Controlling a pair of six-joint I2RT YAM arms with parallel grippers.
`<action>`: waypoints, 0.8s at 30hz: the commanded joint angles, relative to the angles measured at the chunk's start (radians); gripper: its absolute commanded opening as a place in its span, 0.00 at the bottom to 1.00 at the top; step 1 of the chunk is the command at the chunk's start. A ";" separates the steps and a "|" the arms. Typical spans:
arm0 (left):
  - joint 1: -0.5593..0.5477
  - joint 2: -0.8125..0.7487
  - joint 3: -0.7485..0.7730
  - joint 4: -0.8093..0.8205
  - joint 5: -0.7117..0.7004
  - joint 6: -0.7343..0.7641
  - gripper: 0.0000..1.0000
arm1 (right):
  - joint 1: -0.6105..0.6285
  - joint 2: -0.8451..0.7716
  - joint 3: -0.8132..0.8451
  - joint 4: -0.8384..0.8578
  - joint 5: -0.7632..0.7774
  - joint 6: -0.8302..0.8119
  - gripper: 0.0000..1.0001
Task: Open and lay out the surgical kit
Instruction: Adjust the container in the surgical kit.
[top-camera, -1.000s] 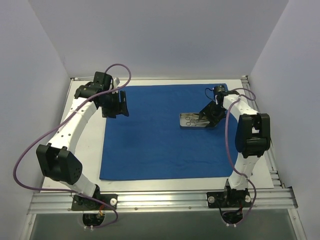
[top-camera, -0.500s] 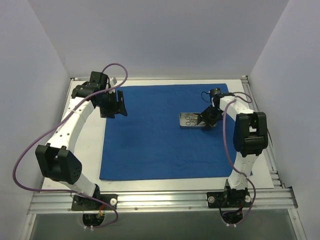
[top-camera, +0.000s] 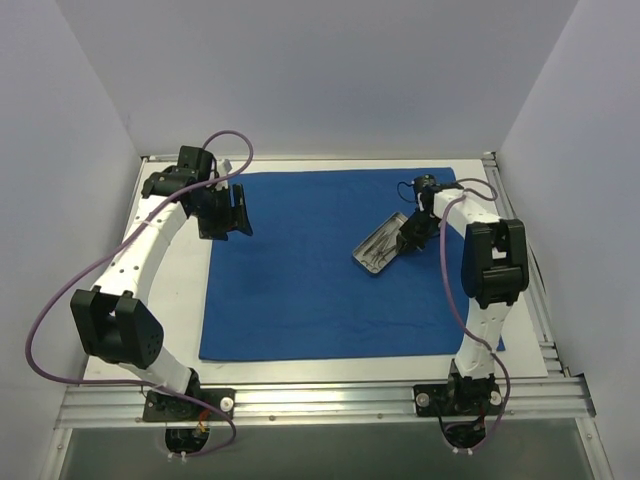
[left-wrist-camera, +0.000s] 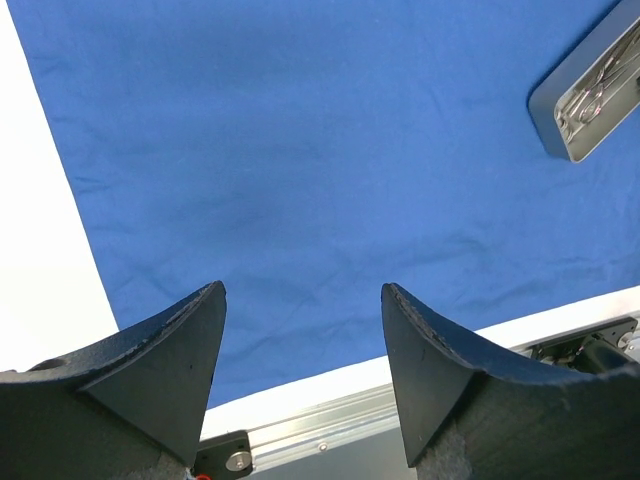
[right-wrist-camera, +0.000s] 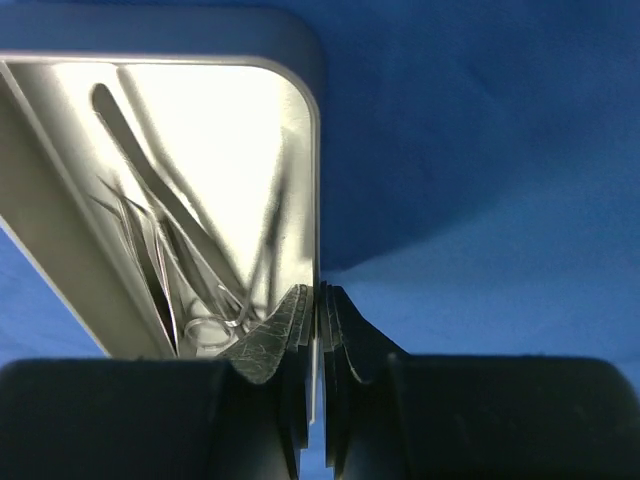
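The white table (top-camera: 170, 330) carries everything, and most of it is covered by the royal-blue cloth wrap (top-camera: 300, 300), which lies unfolded and nearly flat as one big rectangle. Its long edges run left to right, and the near-right corner slips under the right arm. Spread like this, it serves as the field on which the kit's contents can be set out.

The left gripper (top-camera: 232, 210) hovers over the cloth's far-left corner. Its fingers are spread wide with nothing between them, apparently waiting clear of the work. Its wrist view shows the same gap (left-wrist-camera: 302, 295) above bare blue fabric.

Right of the cloth's centre sits the shallow metal tray (top-camera: 378, 243). Its long axis lies on a diagonal, with one end pointing near-left and the other far-right. The right gripper (top-camera: 408, 238) grips it near the far-right end. The wrist view shows the jaws clamped together (right-wrist-camera: 320, 300) on the thin rim (right-wrist-camera: 313, 180). The dark shadow under that wall suggests the tray is tipped up on that side, probably to swing it round or to slide its load out.

The silver instruments (right-wrist-camera: 175, 265) lie lengthwise along the tray floor, bunched together, with a ring handle at the gripper end
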 joint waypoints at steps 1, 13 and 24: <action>0.009 -0.033 0.000 0.020 0.026 0.014 0.72 | 0.021 0.044 0.088 -0.098 0.121 -0.139 0.00; 0.010 -0.027 -0.012 0.043 0.009 0.014 0.72 | 0.022 0.150 0.412 -0.340 0.327 -0.586 0.00; 0.018 -0.051 -0.061 0.089 -0.009 -0.015 0.71 | -0.023 0.303 0.562 -0.423 0.519 -0.827 0.00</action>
